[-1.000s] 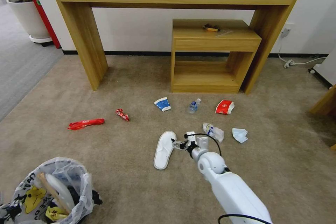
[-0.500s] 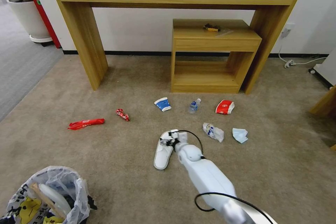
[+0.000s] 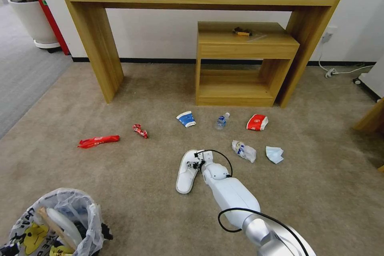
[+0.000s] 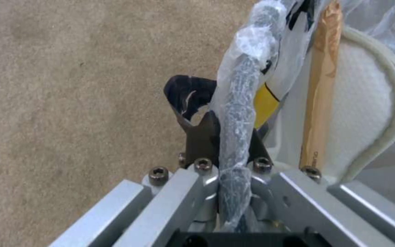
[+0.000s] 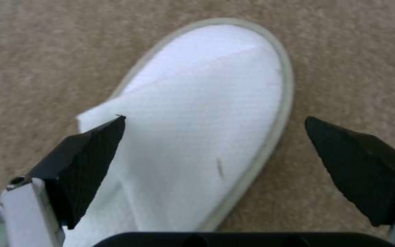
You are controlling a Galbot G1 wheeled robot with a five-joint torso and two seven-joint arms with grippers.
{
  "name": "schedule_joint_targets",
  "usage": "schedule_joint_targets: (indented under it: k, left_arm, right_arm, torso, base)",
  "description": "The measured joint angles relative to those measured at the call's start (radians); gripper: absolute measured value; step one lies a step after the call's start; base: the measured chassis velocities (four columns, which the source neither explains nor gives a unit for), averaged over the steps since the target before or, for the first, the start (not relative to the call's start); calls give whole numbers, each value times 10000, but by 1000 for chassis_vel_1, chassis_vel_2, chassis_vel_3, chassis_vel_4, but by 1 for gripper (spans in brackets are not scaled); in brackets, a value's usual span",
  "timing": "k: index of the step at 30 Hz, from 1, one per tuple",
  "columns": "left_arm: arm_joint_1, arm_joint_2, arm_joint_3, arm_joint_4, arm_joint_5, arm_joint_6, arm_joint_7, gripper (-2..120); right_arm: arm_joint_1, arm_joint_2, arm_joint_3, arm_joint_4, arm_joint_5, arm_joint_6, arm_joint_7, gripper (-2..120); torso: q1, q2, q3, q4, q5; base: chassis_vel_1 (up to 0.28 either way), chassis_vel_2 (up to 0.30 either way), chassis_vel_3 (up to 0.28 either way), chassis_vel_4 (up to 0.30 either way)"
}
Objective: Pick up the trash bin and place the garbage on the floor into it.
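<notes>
Right gripper (image 5: pixel 216 144) hovering wide open over the white slipper (image 3: pixel 187 171) on the carpet (image 3: pixel 140 176), left gripper (image 4: pixel 227 137) clamping the trash bin (image 3: pixel 60 224) rim, away from the slipper.

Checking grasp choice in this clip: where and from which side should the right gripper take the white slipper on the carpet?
Judging by its pose, from above, across the width. The white slipper lies flat, sole down, so only its thin edges offer purchase. The right gripper hovers open, one jaw over the upper and one past the rim.
</notes>
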Motion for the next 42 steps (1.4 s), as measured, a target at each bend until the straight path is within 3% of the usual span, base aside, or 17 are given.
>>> schedule_joint_targets:
  k: [1, 11, 14, 29, 33, 38, 40, 42]
  left_arm:
    - [-8, -5, 17, -37, 21, 1, 0, 0]
    - [38, -48, -33, -164, 24, 0, 0, 0]
    - [51, -75, -35, -210, 24, 0, 1, 0]
    - [26, -62, 24, -339, 58, -1, 6, 0]
    - [50, -28, 26, -419, 56, -1, 16, 0]
    - [67, -12, 25, -471, 55, -1, 18, 0]
    - [79, -7, 29, -527, 53, -1, 18, 0]
    - [79, -5, 49, -563, 53, -1, 18, 0]
  right_arm:
    - [-26, -10, -74, -26, -89, 127, -432, 100]
    - [-49, -23, -113, -345, -551, 264, -900, 100]
    - [-30, -23, -43, -469, -657, 338, -945, 95]
    - [-48, -27, 14, -530, -1013, 674, -1150, 41]
    - [-62, -25, 74, -596, -1060, 690, -1151, 22]
    - [-57, -25, 130, -664, -1117, 750, -1138, 10]
    - [-63, -27, 148, -681, -1175, 811, -1121, 0]
    - [-80, -29, 160, -684, -1247, 889, -1115, 0]
  torso:
    - [0, 0, 0, 0, 0]
    - [0, 0, 0, -1, 2]
    - [0, 0, 0, 0, 2]
    - [0, 0, -1, 1, 3]
    - [0, 1, -1, 2, 3]
    - [0, 0, -1, 2, 3]
    - [0, 0, -1, 1, 2]
    - [0, 0, -1, -1, 1]
  base:
    - [0, 0, 0, 0]
    - [0, 0, 0, 0]
    - [0, 0, 0, 0]
    - [0, 0, 0, 0]
    - [0, 0, 0, 0]
    - [0, 0, 0, 0]
    - [0, 0, 0, 0]
    - [0, 0, 0, 0]
